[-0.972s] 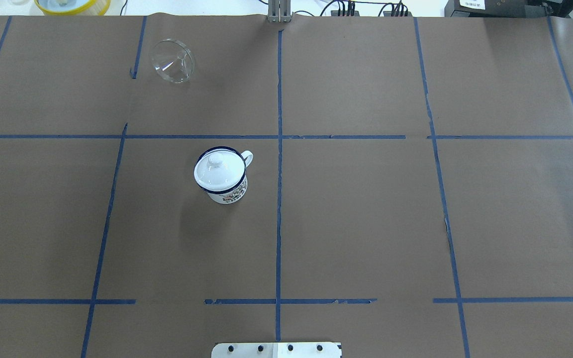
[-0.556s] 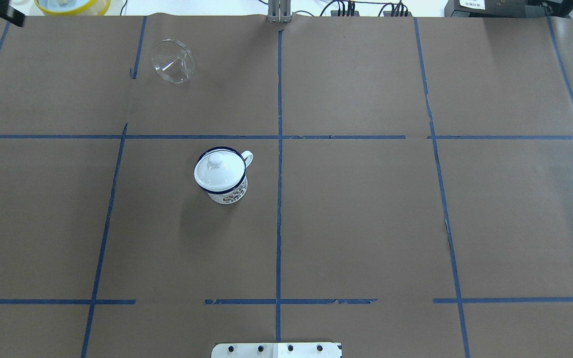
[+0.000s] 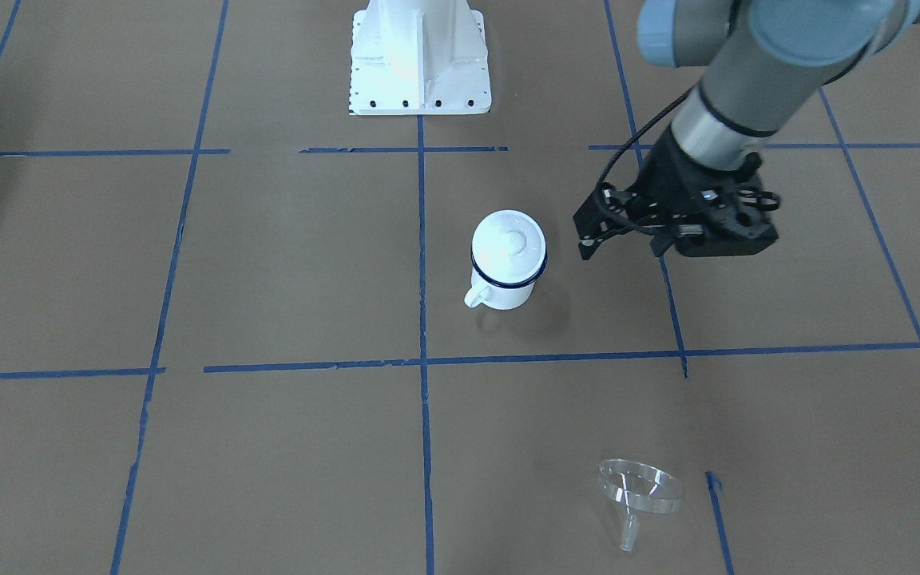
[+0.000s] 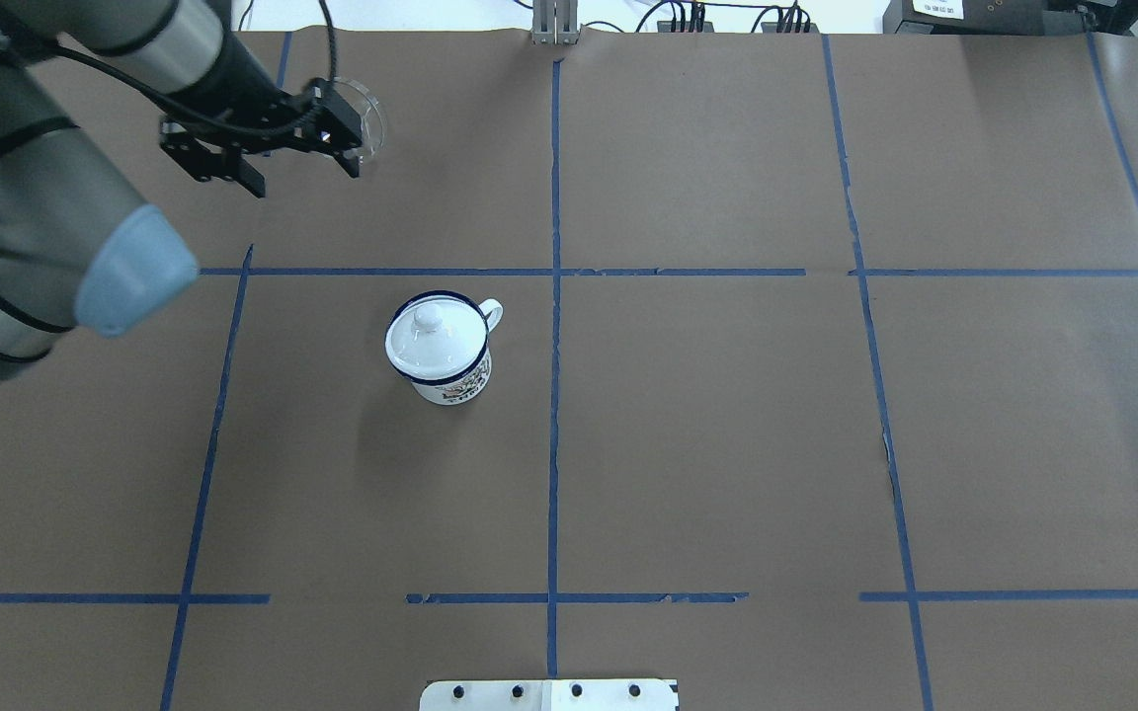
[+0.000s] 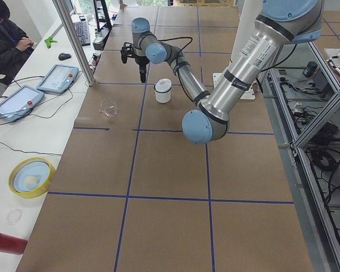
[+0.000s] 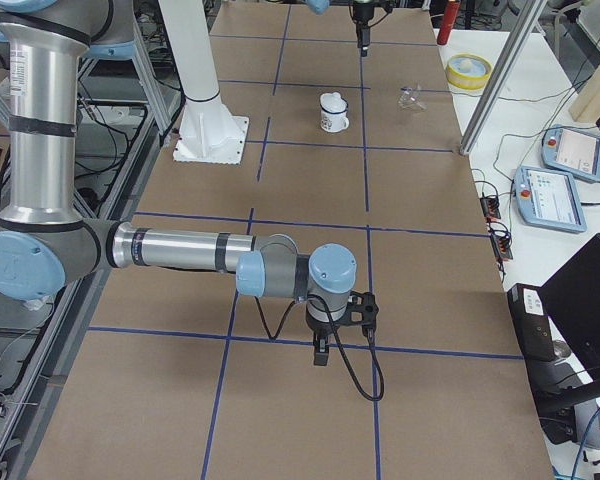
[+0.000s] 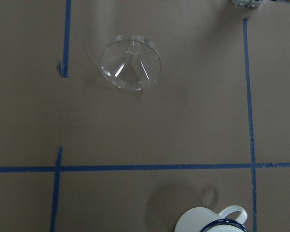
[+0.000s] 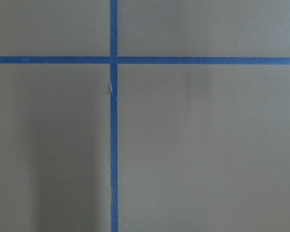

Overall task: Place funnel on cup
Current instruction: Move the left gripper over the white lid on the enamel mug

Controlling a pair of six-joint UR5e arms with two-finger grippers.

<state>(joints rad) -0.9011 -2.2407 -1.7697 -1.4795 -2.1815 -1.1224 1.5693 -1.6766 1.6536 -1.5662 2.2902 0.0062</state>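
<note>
The clear funnel point(image 3: 640, 487) lies on its side on the brown paper at the far left; it also shows in the left wrist view point(image 7: 130, 63). In the overhead view only its rim point(image 4: 372, 118) shows past the gripper. The white cup point(image 3: 506, 279) with a dark blue rim stands upright, and a white knobbed lid point(image 3: 509, 242) sits on it. My left gripper point(image 3: 622, 246) is open and empty, held high between the cup and the funnel. My right gripper point(image 6: 320, 352) shows only in the exterior right view, open and empty.
The robot's white base plate point(image 3: 420, 56) stands at the table's near edge. A yellow bowl point(image 5: 29, 177), two tablets point(image 5: 56, 77) and a seated person point(image 5: 5, 34) are on a side table beyond the far edge. Blue tape lines point(image 4: 554, 272) cross the paper.
My left arm has come into the overhead view from the left and now covers most of the funnel. The cup, the lid and the funnel have not moved.
</note>
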